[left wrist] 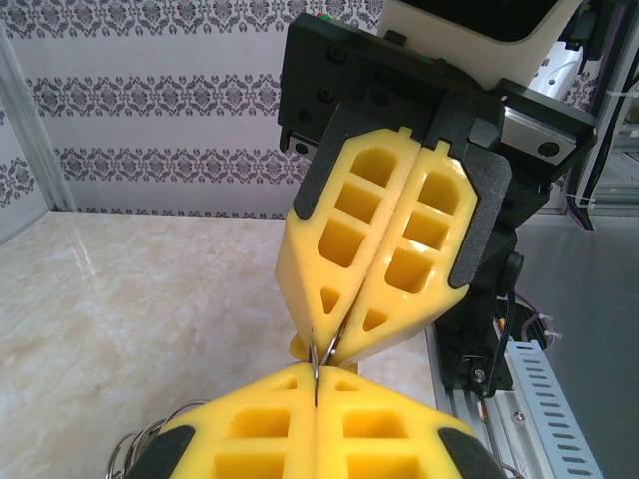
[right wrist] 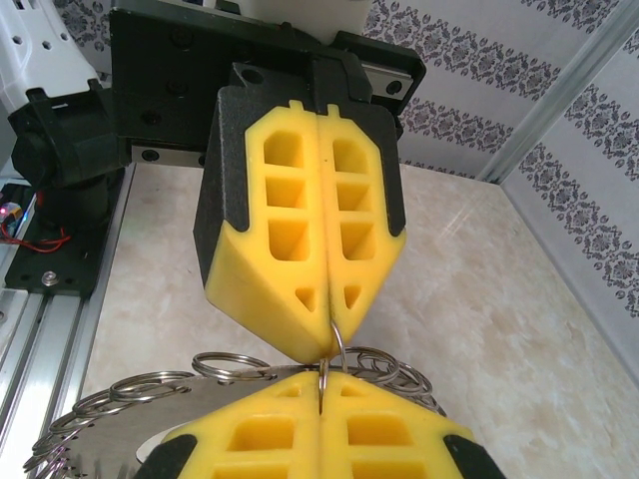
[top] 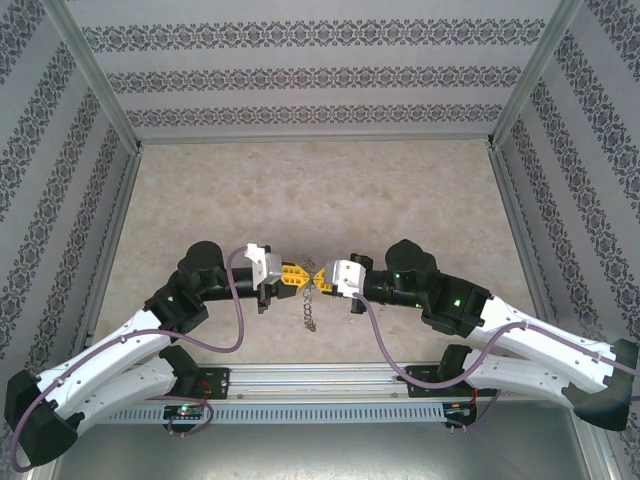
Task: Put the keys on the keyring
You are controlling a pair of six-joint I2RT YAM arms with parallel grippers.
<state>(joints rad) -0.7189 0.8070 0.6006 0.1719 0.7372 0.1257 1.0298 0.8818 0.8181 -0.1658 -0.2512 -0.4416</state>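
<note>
Keyring (right wrist: 150, 399): shiny silver metal, a flat plate fringed with small wire loops, stiff. Location: held clear of the table (top: 300, 190), over its middle and near my bases, strung between my two grippers; the stiff plate hangs below them on edge. Hold: my left gripper (left wrist: 316, 391) and my right gripper (right wrist: 321, 387) meet tip to tip, each with its fingers pressed together on the same wire loop (right wrist: 336, 347) of the fringe. Keys: none that I can make out. Step, as I judge it: steadying one loop, ahead of any threading. Next move calls for: one gripper minding its pinch while the other lets go to fetch a key, with no tug that lets the thin wire slip out
</note>
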